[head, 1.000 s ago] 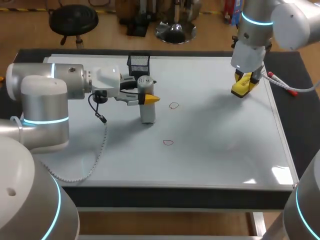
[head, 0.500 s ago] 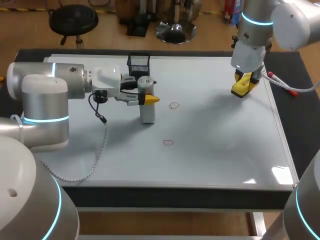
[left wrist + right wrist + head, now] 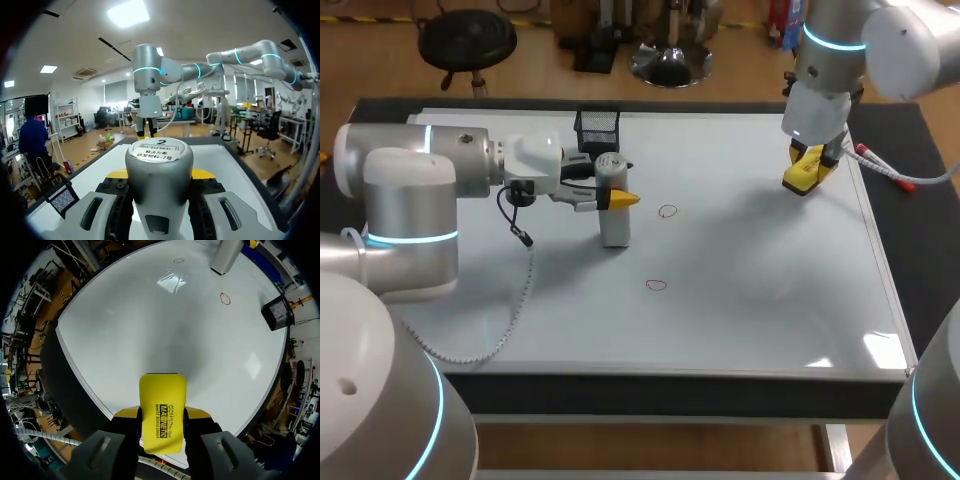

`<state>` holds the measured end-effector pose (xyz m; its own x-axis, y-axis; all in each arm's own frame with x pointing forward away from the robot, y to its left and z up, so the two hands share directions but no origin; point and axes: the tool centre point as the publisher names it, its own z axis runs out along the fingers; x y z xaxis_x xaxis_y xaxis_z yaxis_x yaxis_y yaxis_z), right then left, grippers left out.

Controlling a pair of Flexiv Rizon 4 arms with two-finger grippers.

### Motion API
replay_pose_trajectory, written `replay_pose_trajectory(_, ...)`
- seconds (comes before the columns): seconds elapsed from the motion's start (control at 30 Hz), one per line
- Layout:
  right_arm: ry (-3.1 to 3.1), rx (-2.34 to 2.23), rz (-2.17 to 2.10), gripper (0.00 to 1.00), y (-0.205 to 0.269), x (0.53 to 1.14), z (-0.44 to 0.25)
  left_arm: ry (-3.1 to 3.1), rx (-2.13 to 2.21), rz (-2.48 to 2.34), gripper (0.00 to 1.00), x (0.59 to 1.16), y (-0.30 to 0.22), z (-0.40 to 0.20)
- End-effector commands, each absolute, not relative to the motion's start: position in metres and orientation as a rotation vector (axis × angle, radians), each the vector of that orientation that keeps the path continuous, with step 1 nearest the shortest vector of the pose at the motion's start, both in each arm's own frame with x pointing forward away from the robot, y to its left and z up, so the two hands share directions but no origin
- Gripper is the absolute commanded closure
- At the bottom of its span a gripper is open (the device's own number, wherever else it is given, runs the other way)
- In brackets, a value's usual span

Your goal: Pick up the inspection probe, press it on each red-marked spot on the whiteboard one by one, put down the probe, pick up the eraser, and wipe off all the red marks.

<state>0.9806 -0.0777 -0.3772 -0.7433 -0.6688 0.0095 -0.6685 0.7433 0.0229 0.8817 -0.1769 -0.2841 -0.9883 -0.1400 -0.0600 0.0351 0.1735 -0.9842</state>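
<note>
A grey cylindrical probe (image 3: 614,215) stands upright on the whiteboard (image 3: 750,290), a little left of the two red circles. My left gripper (image 3: 617,198) is shut on its upper part from the left. In the left wrist view the probe (image 3: 159,172) fills the gap between the yellow-tipped fingers (image 3: 118,173). One red circle (image 3: 667,211) lies just right of the probe, another (image 3: 656,285) nearer the front. My right gripper (image 3: 808,165) is shut on the yellow eraser (image 3: 804,172) over the board's far right part. In the right wrist view the eraser (image 3: 162,410) sits between the fingers, with the red circles (image 3: 225,298) far ahead.
A black mesh basket (image 3: 598,127) stands at the board's far edge behind the probe. A red-capped marker (image 3: 882,169) lies beside the board's right edge. A coiled cable (image 3: 516,300) trails from my left wrist across the board's left side.
</note>
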Motion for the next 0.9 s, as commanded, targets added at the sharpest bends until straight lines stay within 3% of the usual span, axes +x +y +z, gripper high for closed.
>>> replay_pose_trajectory(0.03, -2.913, 1.119, -0.025, 1.0, -0.078, 0.9816, -0.3766, 2.298, -0.103, -1.932, 1.0, 0.8819, -0.1775, -0.2853)
replay_pose_trajectory(0.9, -2.913, 1.119, -0.025, 1.0, -0.078, 0.9816, -0.3766, 2.281, -0.115, -1.921, 1.0, 0.8809, -0.1708, -0.2774)
